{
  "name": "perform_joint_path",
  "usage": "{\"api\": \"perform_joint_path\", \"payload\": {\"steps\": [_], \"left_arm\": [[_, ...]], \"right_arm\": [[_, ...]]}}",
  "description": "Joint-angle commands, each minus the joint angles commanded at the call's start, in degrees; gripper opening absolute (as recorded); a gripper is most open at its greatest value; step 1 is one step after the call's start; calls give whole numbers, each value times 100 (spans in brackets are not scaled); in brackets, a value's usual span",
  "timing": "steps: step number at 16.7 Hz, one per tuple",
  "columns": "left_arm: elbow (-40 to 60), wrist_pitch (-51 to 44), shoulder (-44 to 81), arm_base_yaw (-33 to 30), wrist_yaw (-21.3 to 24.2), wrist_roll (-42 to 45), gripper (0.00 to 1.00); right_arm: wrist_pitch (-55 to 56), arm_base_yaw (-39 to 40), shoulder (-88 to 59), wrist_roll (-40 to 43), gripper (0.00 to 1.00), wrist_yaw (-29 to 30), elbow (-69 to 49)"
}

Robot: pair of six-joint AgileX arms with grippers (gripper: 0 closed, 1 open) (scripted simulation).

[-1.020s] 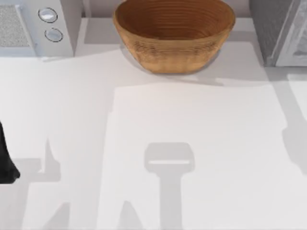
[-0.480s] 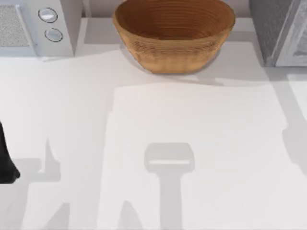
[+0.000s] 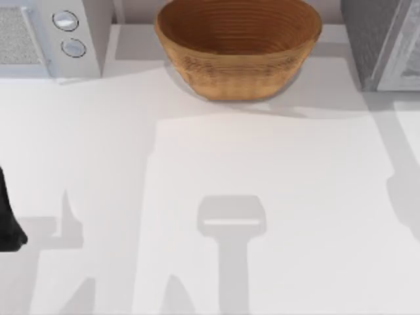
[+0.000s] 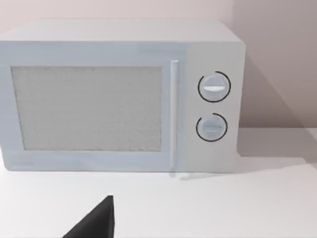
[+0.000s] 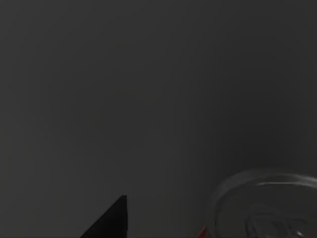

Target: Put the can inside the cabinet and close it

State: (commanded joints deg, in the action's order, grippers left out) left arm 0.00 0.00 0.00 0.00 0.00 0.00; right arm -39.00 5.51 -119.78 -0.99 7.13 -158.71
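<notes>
The grey cabinet (image 3: 371, 39) stands at the table's back right corner, cut off by the top view's edge, with a paler panel (image 3: 405, 56) along its right side. The can's top shows dimly at the bottom right of the right wrist view. My left arm (image 3: 8, 220) is parked at the table's left edge as a dark shape. One black fingertip (image 4: 96, 224) of its gripper pokes into the left wrist view, which faces the microwave. The right wrist view is dark.
A white microwave (image 3: 46, 36) with two round knobs sits at the back left; its door (image 4: 89, 106) is shut. A woven brown basket (image 3: 237, 42) stands at the back middle. The white tabletop (image 3: 262, 164) spreads across the middle and front.
</notes>
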Motion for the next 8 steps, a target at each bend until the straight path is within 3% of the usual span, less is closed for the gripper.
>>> {"api": "perform_joint_path", "payload": {"steps": [8], "left_arm": [[0, 0, 0, 0, 0, 0, 100]], "right_arm": [[39, 7, 119, 1, 100, -7, 159]]}}
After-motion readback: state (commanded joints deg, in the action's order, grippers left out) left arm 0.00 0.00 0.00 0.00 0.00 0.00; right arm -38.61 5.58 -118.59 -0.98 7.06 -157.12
